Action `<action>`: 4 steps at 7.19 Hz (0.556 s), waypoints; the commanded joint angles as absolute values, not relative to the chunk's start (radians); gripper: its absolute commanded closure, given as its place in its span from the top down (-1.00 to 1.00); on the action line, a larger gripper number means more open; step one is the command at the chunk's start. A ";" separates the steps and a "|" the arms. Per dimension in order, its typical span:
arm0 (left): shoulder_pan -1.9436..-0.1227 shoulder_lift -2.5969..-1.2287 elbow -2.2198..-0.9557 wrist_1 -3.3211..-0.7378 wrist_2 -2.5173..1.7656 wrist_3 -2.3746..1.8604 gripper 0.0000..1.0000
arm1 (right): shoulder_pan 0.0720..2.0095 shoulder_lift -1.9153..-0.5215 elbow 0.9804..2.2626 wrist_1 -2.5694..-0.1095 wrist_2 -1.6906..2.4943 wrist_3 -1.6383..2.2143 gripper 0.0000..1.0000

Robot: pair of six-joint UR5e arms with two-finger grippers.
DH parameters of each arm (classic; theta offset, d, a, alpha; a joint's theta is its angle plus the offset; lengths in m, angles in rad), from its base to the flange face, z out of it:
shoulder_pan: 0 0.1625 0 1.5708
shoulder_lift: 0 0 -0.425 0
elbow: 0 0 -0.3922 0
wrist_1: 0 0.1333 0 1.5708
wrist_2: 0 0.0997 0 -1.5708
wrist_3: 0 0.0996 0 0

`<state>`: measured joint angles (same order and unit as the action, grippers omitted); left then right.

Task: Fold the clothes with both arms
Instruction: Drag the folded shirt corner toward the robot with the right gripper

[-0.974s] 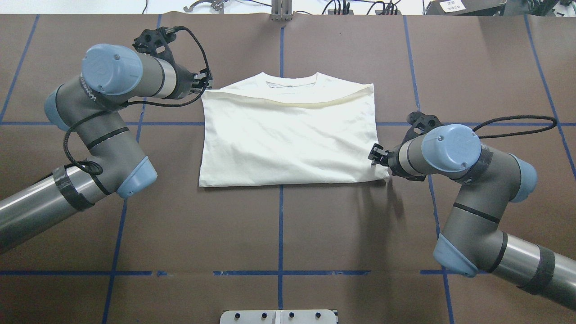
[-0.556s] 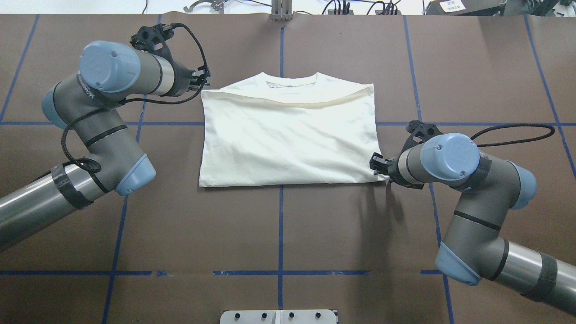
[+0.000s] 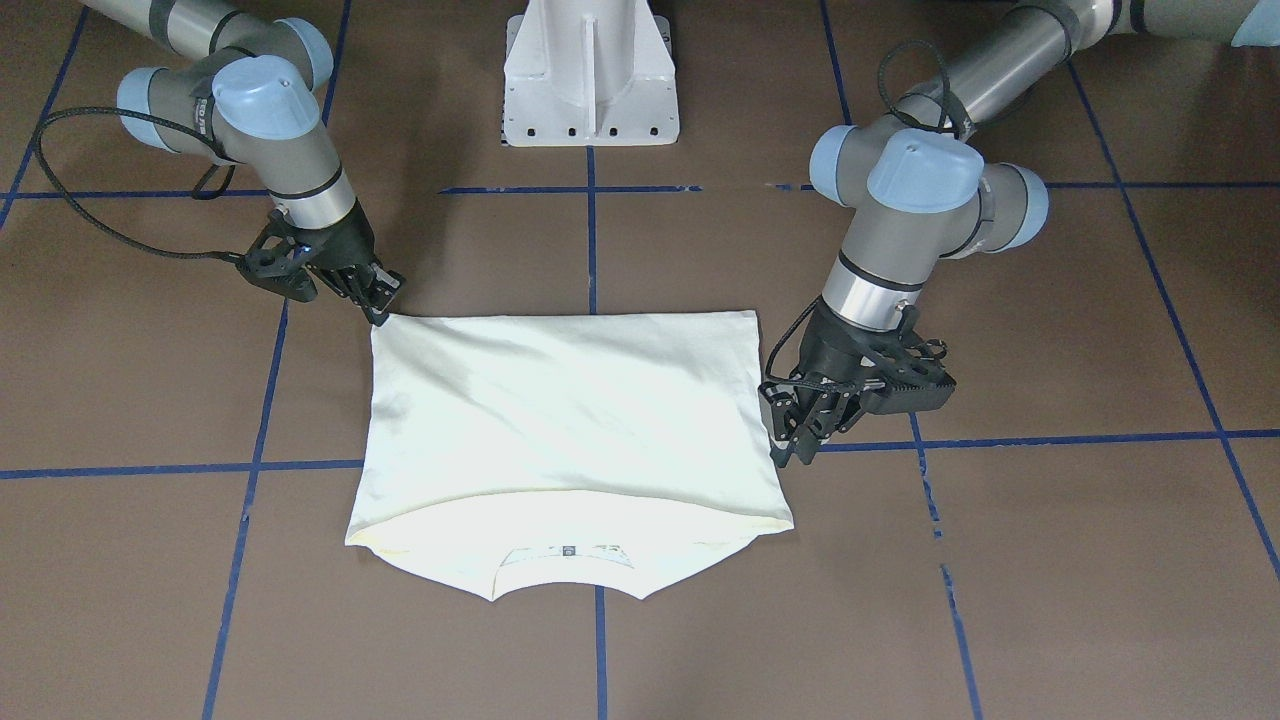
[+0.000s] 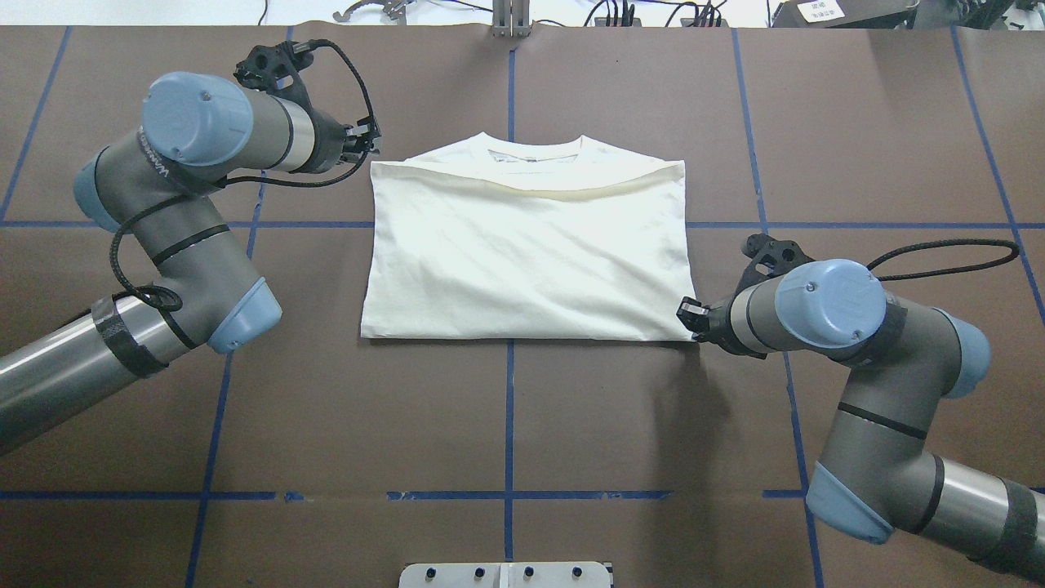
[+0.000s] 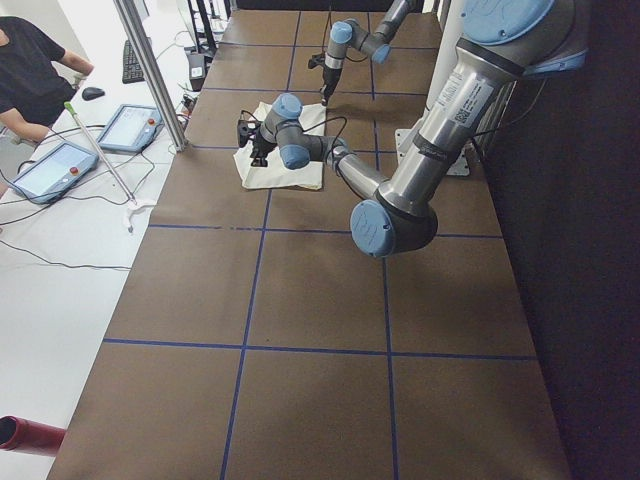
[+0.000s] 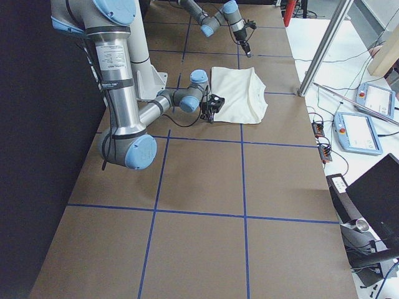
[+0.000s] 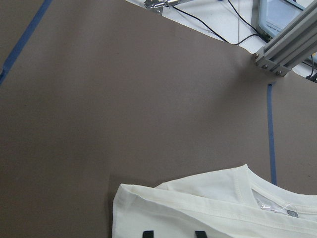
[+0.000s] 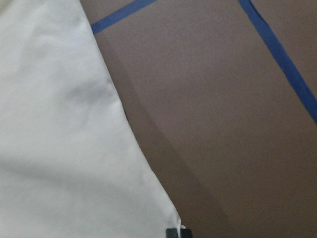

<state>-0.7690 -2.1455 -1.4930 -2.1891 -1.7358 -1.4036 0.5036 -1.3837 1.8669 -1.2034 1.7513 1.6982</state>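
Shirt (image 7: pixel 198 208), neck label (image 7: pixel 280 210) in left-wrist view

The table (image 4: pixel 571 425) is covered in flat brown sheeting, marked into large squares by blue tape lines (image 4: pixel 509 408). A folded cream shirt (image 4: pixel 526 253) lies flat on it, plain side up, straddling the centre line with its neckline towards the far edge. A white pedestal (image 3: pixel 590 75) stands on the table at the robot's side, well apart from the shirt.
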 commanded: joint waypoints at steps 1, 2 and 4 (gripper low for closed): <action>-0.770 -2.149 -1.511 -2.192 -1.744 -1.404 -0.23 | 0.369 -1.496 2.064 -1.206 1.755 1.759 -1.00; -0.770 -2.142 -1.540 -2.194 -1.747 -1.401 -0.23 | 0.245 -1.541 2.173 -1.216 1.759 1.848 -1.00; -0.767 -2.143 -1.551 -2.195 -1.808 -1.402 -0.24 | 0.030 -1.600 2.258 -1.213 1.756 1.926 -1.00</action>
<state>-0.7693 -2.1428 -1.5405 -2.1943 -1.7649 -1.4006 0.1497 -1.5764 2.2092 -1.2143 1.7607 1.8725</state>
